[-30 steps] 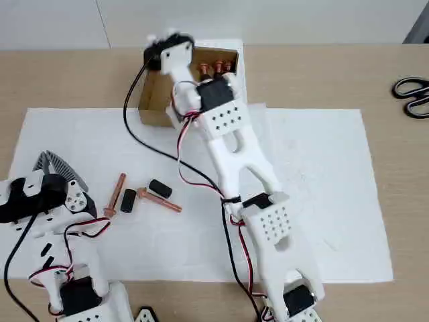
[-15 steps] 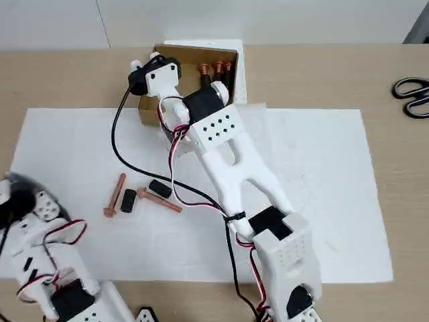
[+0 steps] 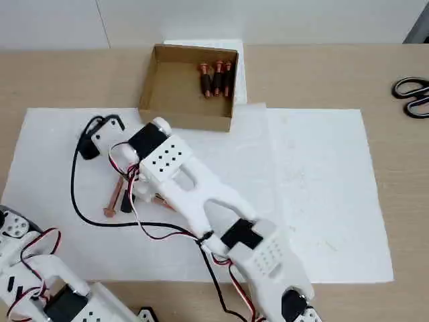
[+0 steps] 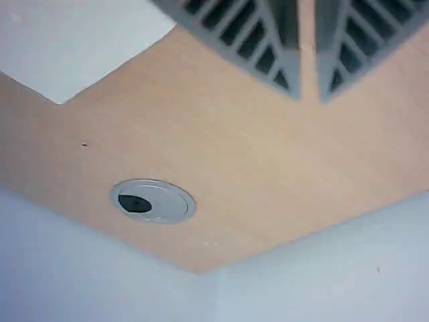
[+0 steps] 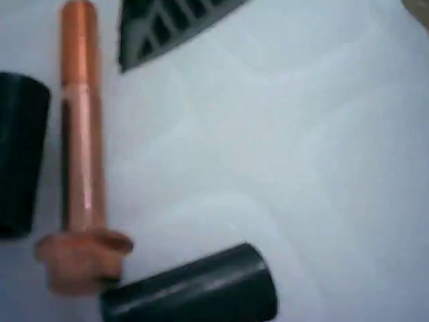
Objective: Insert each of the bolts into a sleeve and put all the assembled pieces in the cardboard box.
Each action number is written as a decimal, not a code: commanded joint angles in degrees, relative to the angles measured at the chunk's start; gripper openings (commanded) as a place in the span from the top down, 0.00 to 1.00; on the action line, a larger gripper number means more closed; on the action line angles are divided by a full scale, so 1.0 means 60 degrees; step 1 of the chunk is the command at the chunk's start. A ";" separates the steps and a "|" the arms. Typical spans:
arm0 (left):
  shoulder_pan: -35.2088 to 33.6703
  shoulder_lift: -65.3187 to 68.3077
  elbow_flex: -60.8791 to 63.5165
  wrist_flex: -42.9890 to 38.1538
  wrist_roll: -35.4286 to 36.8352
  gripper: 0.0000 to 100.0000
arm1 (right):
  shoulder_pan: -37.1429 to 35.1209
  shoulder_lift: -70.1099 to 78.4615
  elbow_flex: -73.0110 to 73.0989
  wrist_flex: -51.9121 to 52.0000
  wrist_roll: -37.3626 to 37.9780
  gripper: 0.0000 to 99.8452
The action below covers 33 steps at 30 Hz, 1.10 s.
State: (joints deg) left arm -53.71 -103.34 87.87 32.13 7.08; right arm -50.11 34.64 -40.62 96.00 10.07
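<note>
Three assembled bolt-and-sleeve pieces lie side by side in the cardboard box. On the white paper, a loose copper bolt and a black sleeve lie together. A second bolt is partly hidden under the right arm. My right gripper hangs low over this group. The right wrist view has a bolt between two black sleeves, with one grey finger splayed aside and nothing held. My left gripper is pulled back over bare table, its fingers close together and empty.
The white paper covers the middle of the wooden table. Scissors lie at the far right edge. A round metal cable grommet is set in the tabletop near a wall. The left arm's base sits at the front left corner.
The right arm swung away from the cardboard box, down and left to the loose bolts and sleeves. The left arm drew back toward the front left corner.
</note>
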 commanded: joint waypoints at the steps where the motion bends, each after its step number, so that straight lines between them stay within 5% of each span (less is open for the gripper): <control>1: -0.0073 -0.0132 0.0022 0.0059 -0.0044 0.99 | -0.0037 0.0286 -0.0029 -0.0081 0.0044 0.78; 33: -0.0059 -0.0147 0.0037 0.0029 -0.0044 0.99 | 0.0491 0.2103 -0.0044 -0.1648 0.0015 0.78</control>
State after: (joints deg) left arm -54.07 -103.34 88.57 32.22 7.08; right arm -48.18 46.07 -41.23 87.21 9.89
